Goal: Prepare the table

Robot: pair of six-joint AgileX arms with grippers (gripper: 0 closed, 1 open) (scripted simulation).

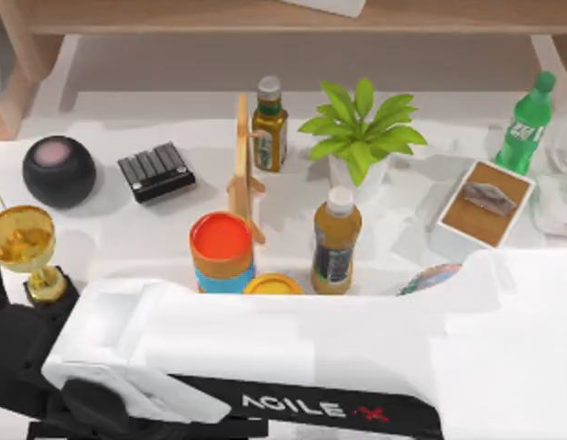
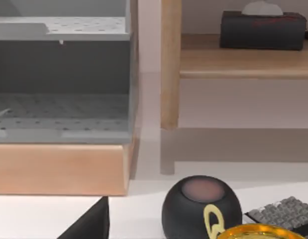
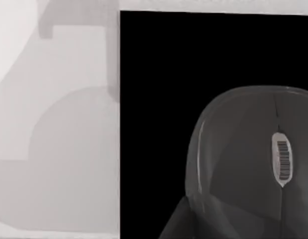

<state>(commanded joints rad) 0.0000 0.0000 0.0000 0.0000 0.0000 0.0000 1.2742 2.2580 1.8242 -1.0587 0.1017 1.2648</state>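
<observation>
Left gripper (image 1: 27,321): low at the tabletop's left edge, near corner. State: cannot tell; the dark body hides the tips.
Nearest thing: goblet (image 1: 25,240), upright, bowl up, foot just beside the gripper. Touching or apart: cannot tell.
Why there (judgement): I seem lined up on the goblet as the item to shift; its tall stem and narrow foot make it easy to tip.
Beyond it: speaker (image 1: 59,170) toward the far left, then a dark ribbed block (image 1: 156,170) to its right, the two apart.
Left arm (image 1: 356,348): white, lying across the near edge, ending in the dark gripper by the goblet. Right gripper state: cannot tell.
Right wrist camera: looks down on a mouse (image 3: 253,164) sitting on a black mat (image 3: 158,74).
Table (image 1: 109,238): flat, face up, under everything; long axis runs left to right, shelf (image 1: 265,14) along its far edge.
Middle: wooden stand (image 1: 244,174), red-lidded can (image 1: 222,249), two brown bottles (image 1: 336,240), plant (image 1: 361,133), all upright and close together.
Right side: open box (image 1: 485,213), green bottle (image 1: 526,124).
Progress (judgement): tabletop crowded; preparation looks early.
</observation>
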